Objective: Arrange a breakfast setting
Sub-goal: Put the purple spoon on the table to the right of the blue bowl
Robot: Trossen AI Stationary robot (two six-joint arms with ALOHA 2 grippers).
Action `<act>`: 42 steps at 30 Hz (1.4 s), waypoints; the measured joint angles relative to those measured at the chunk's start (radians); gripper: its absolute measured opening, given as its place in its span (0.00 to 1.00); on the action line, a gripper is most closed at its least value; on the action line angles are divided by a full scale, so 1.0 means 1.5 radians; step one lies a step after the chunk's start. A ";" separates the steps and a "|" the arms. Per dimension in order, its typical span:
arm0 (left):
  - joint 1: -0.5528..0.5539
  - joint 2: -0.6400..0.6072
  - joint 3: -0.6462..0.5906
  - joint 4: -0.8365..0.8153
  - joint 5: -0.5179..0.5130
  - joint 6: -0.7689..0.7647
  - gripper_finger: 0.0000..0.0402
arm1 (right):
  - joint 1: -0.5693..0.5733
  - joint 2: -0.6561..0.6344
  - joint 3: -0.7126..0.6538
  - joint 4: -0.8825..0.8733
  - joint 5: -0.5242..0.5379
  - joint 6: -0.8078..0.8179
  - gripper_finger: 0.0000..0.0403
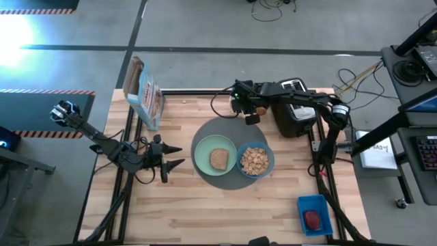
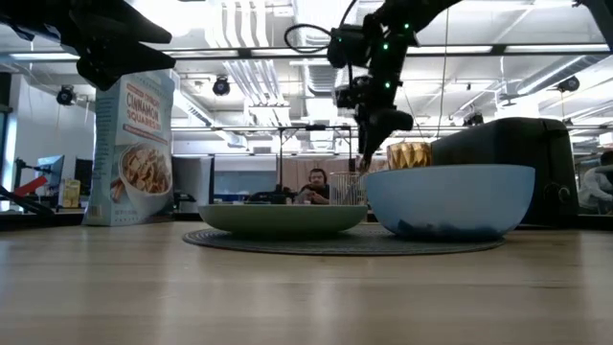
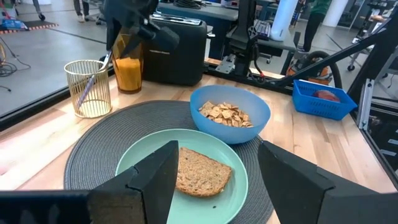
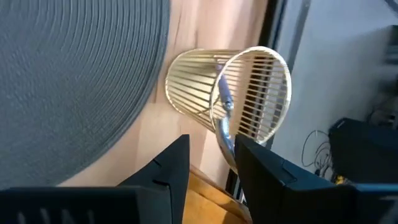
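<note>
A wooden worktop (image 1: pixel 205 212) fills the centre of the high view. On it lies a round dark-grey mat (image 1: pixel 205 131), which carries a pale green plate (image 1: pixel 202 158) with a brown toast slice (image 1: pixel 218 159) at frame centre. Just right of the plate, touching it, stands a blue bowl (image 1: pixel 269 162) of cereal squares (image 1: pixel 254 161).

The right hand (image 1: pixel 250 109) hangs over the upper rim of the mat, above centre in the high view. In the left wrist view it stands over an amber glass (image 3: pixel 128 73) at the upper left, beside a gold wire holder (image 3: pixel 88 87). Its fingers do not grip the glass. The right wrist view shows the wire holder with a metal utensil (image 4: pixel 222 118) inside it, seen between the narrowly parted fingers (image 4: pixel 163 171).

The left hand (image 1: pixel 179 156) hovers at left of centre, clear of the plate, its fingers spread apart and holding nothing.

A cereal box (image 1: pixel 145 93) stands at the upper left, a black toaster (image 1: pixel 295 109) at the upper right. A blue basket (image 1: pixel 315 215) at the lower right holds a small red food piece (image 1: pixel 312 219).
</note>
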 joint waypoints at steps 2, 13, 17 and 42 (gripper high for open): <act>0.000 0.000 0.000 0.000 0.000 0.000 0.51 | -0.001 0.012 0.000 0.001 0.001 -0.015 0.29; 0.000 -0.005 0.000 -0.004 -0.001 0.000 0.51 | -0.002 0.047 0.000 0.010 0.068 -0.060 0.12; 0.000 -0.006 0.000 -0.007 -0.001 0.000 0.51 | -0.001 0.043 0.013 0.007 0.113 -0.059 0.09; 0.000 -0.006 0.000 -0.013 -0.002 0.003 0.51 | 0.003 0.043 0.076 -0.107 0.065 -0.033 0.27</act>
